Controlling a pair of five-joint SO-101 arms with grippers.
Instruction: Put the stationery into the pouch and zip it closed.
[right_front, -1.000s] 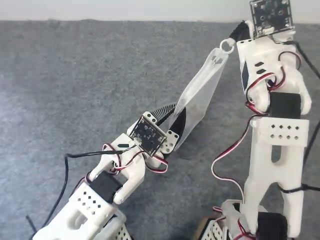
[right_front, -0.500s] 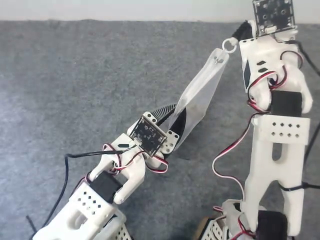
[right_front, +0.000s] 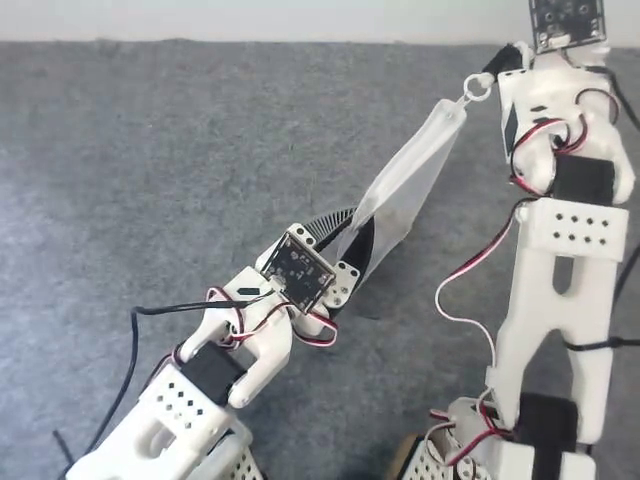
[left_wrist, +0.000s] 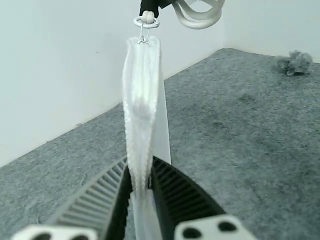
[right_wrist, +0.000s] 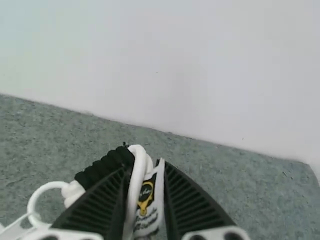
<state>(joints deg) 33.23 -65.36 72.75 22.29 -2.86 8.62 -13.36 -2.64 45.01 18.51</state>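
Grey carpeted tabletop (right_front: 150, 150), translucent white fabric pouch (right_front: 410, 190) stretched above it between both arms, left gripper (left_wrist: 141, 175) clamped on its lower end, right gripper (right_wrist: 144, 172) pinching white cord (right_wrist: 139, 162) at zipper ring (right_front: 476, 88).

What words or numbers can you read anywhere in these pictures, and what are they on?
Small white tag with a yellow and black mark, pinched in the right gripper: print too blurred to read.
See-through white plastic pouch: no writing visible.
Black circuit board on the left arm's wrist: markings too small to read.
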